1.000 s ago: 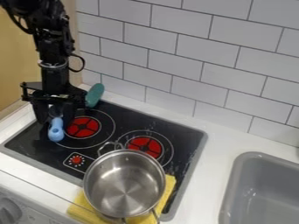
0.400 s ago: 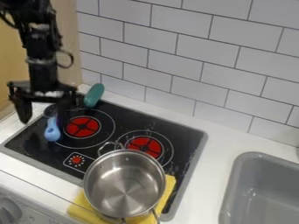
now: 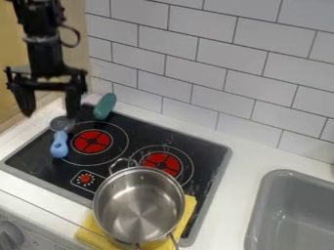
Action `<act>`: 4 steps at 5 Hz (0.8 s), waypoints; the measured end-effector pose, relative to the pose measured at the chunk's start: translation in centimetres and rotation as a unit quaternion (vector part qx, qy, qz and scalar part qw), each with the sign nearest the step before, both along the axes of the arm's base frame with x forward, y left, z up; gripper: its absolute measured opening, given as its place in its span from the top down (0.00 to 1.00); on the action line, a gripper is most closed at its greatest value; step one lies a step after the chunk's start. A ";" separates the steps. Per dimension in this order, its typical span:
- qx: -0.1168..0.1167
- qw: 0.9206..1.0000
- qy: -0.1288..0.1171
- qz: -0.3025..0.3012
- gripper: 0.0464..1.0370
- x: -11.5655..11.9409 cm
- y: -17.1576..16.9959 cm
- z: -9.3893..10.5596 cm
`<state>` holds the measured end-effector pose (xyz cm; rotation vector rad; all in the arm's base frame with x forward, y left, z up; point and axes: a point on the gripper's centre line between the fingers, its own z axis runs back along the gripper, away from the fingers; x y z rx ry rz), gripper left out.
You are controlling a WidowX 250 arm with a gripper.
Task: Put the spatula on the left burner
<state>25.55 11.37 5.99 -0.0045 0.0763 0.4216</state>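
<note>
Currently, the gripper is open, fingers spread, above the far-left part of the stove. The blue-handled spatula lies at the left edge of the left burner.

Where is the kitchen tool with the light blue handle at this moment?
In the camera view, the blue-handled tool lies at the left side of the black cooktop, just left of the left red burner, below the open black gripper.
</note>
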 end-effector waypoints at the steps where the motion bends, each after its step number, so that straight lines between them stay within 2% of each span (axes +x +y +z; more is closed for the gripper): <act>1: 0.005 0.998 0.033 -0.048 0.04 -0.5 -0.8 0.8; 2: -0.014 0.985 0.071 -0.158 0.04 -1.8 -1.4 0.8; 3: 0.006 0.982 0.059 -0.179 0.04 -5.1 -1.7 2.2; 4: 0.024 0.983 0.047 -0.178 0.04 -7.9 -2.4 3.6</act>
